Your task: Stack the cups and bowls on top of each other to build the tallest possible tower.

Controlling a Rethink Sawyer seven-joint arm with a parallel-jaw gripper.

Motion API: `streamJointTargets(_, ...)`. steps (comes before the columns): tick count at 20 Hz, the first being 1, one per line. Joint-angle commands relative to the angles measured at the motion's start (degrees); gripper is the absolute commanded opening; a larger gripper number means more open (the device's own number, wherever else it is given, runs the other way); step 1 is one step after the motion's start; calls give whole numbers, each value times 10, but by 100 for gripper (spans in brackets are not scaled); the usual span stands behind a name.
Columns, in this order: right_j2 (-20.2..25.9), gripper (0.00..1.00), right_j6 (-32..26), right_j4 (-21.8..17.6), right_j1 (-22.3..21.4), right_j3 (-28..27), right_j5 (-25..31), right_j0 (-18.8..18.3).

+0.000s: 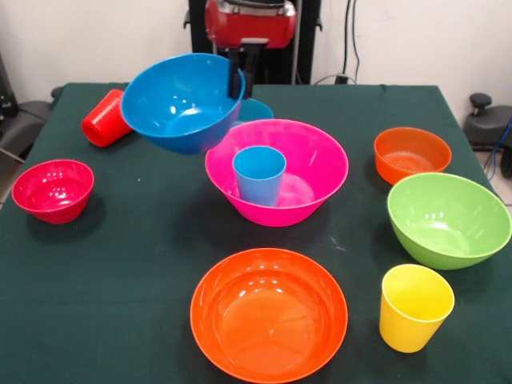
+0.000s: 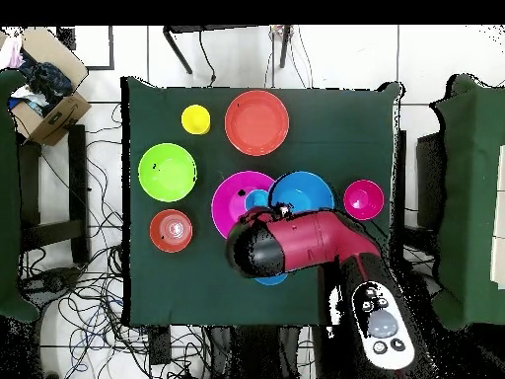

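Observation:
My gripper is shut on the right rim of the large blue bowl and holds it tilted in the air, left of the large pink bowl. A light blue cup stands upright inside the pink bowl. In the overhead view the blue bowl shows beside the pink bowl, and the arm covers part of both. A small blue bowl peeks out behind the pink one. The red cup lies on its side at the far left.
A small red bowl sits at the left. A small orange bowl, a large green bowl and a yellow cup stand on the right. A large orange bowl is at the near edge.

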Motion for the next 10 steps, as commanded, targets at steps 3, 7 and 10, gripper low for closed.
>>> streamJointTargets(3,-2,0,104,40,12,-9,-38,46)
streamJointTargets(7,-17,0,111,42,28,-14,-55,59)
streamJointTargets(10,-28,0,114,43,30,-9,-64,67)
